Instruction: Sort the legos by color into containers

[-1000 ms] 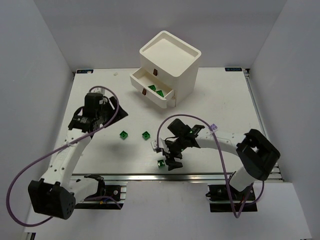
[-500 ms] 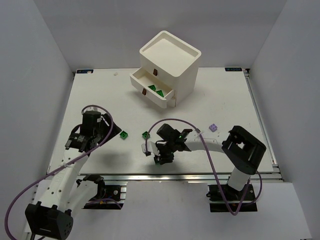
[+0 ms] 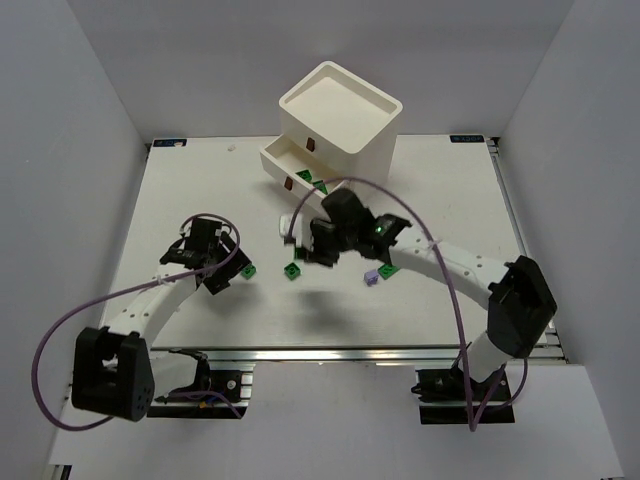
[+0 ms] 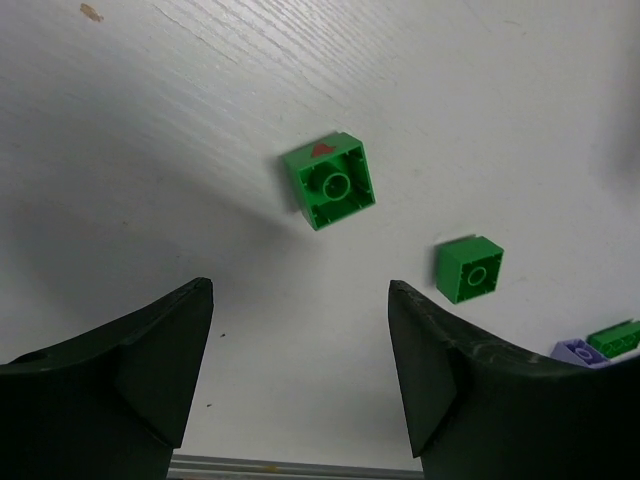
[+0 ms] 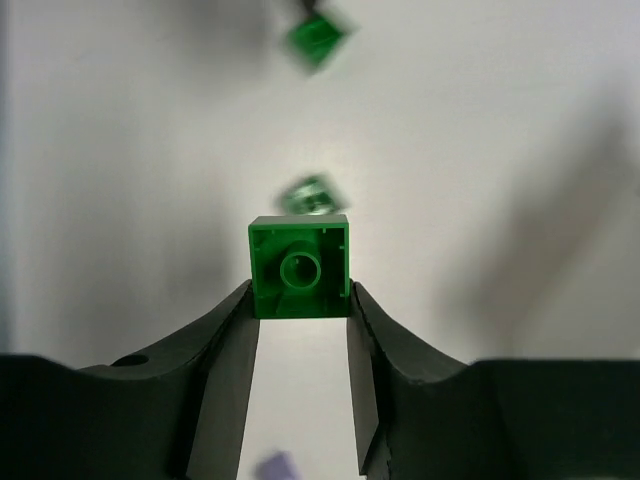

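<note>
Right claw [image 5: 300,305] pinches dark green lego [image 5: 300,265] by two side walls, hollow face toward wrist camera. Lego raised off table [image 3: 450,190], near open drawer [image 3: 275,158] already holding greens: likely drop spot. Left claw [image 4: 300,330] spread wide, empty, poised just short of next green lego [image 4: 330,182]. One second back: right claw gaped low by front edge, left arm farther back.
</note>
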### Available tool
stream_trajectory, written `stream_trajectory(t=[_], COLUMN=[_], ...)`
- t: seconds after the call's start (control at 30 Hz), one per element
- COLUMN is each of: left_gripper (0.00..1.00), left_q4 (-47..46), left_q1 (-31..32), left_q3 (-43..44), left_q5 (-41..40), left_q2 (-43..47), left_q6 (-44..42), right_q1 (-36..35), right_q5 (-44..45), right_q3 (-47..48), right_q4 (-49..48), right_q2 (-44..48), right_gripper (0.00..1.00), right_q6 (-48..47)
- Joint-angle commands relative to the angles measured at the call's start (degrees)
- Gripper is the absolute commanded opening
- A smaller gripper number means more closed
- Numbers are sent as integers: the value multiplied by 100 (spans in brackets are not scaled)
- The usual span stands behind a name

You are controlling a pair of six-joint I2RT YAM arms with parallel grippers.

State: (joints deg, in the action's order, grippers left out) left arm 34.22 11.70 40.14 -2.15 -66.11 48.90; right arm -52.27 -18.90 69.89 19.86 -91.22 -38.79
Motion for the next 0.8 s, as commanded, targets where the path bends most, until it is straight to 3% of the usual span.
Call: stream_trajectory(t=[0.0,0.2,0.5,0.63,0.67,0.77], left_gripper=[81,81,81,81,82,82], left_q4=[-328,-530,-662,-706,-706,-688], left_q1=[42,42,42,42,42,42], left_q3=[275,372,538,635,653,767], left_q5=[-84,-31,-4,4,4,-39], left_q2=[-253,-728,-1009,-1229,-1281,-1510], left_q6=[93,110,119,119,119,110], right_q1=[445,955,1509,1606,1615,1667], right_q5=[658,2055,2197,2031,2021,1951], right_q3=[997,2413,4287,4349,4323,4314], right_q4=[-245,-361,246,440,440,519], right_q2=[122,-966,-2540,-2611,-2603,-2524], right_gripper=[0,0,0,47,63,69], right_q6=[415,714,644,679,697,837])
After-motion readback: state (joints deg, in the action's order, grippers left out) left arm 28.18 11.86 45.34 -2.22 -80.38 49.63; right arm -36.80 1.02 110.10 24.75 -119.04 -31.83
